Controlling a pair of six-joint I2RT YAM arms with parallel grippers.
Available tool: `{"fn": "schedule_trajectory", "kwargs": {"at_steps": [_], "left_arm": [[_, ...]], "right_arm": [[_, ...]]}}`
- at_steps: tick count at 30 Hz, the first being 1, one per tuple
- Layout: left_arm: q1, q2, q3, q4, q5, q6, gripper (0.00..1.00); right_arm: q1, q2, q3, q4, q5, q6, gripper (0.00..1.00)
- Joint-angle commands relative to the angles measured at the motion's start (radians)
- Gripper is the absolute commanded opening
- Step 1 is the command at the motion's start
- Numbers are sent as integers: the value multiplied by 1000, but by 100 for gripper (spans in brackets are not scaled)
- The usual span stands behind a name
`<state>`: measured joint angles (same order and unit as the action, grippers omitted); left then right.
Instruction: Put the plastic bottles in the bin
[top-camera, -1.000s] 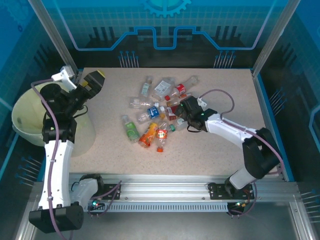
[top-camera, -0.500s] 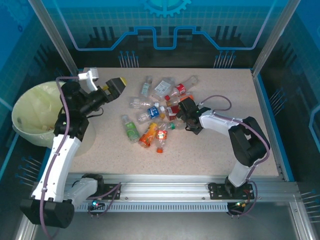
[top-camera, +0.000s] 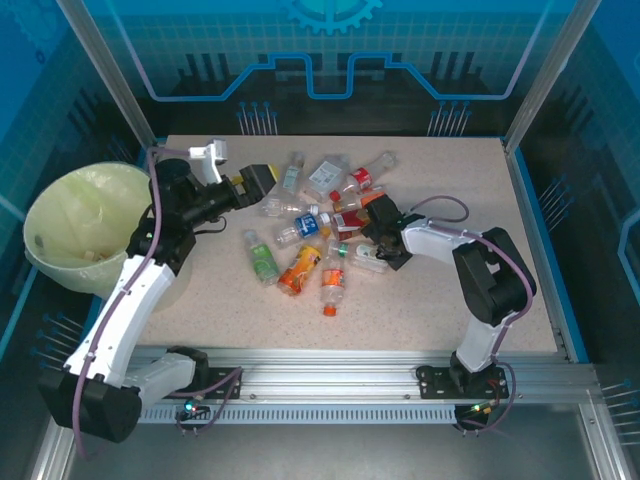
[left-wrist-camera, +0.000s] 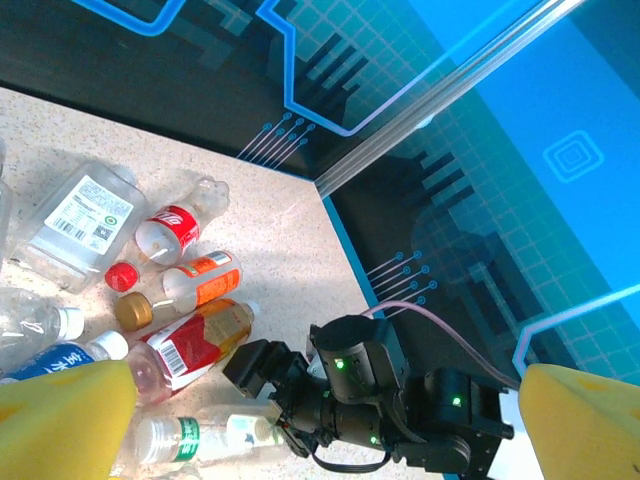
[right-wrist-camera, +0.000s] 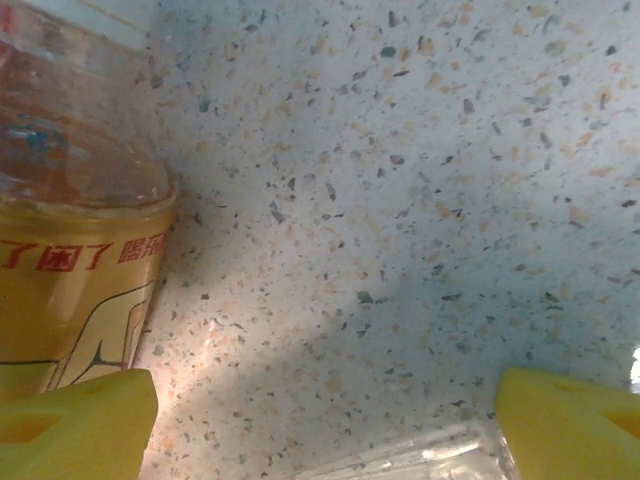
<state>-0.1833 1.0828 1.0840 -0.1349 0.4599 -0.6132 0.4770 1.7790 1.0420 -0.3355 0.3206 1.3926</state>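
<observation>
Several plastic bottles (top-camera: 320, 225) lie scattered mid-table. The pale yellow-green bin (top-camera: 60, 215) stands off the table's left edge. My left gripper (top-camera: 260, 181) hangs open over the left side of the pile, near a clear bottle (top-camera: 275, 205); its yellow fingertips (left-wrist-camera: 60, 420) stand wide apart with nothing between them. My right gripper (top-camera: 376, 247) is low on the table, open, its yellow fingers (right-wrist-camera: 75, 425) either side of a clear green-labelled bottle (top-camera: 363, 256) (right-wrist-camera: 430, 455) (left-wrist-camera: 200, 435). An amber bottle (right-wrist-camera: 70, 230) lies just left of it.
An orange bottle (top-camera: 298, 268), a green one (top-camera: 260, 257) and an orange-capped one (top-camera: 332, 283) lie nearest the front. Red-labelled bottles (left-wrist-camera: 170, 230) and a flat clear one (left-wrist-camera: 80, 215) lie at the back. The right arm's cable (top-camera: 440, 205) loops above the table.
My left arm has swung right from over the bin to the pile. My right gripper has shifted nearer onto the green-labelled bottle. The orange-capped bottle has slid toward the front.
</observation>
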Motion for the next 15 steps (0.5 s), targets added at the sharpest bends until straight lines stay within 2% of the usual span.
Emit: {"fn": "schedule_trajectory", "kwargs": {"at_steps": [1,5,7,10,12,15], "left_arm": [[-23,18,38,-41,-34,57,99],[-37,31,38,-63,-54,78,99],[-40,35,32,-60,-59,79,99],[-42,46,30,-63,-64,84,99],[-43,51,30,-67,-76,88,99],[-44,51,24,-67,-95,87,99]], "right_arm": [[-11,-54,-19,-22,8,-23,96],[-13,-162,-46,-68,54,-148,100],[-16,-230,-70,-99,47,-152,100],[-19,-324,-123,-120,-13,-29,100],[-19,-360,-179,-86,-70,118,100],[-19,-338,-209,-20,-167,314,100]]}}
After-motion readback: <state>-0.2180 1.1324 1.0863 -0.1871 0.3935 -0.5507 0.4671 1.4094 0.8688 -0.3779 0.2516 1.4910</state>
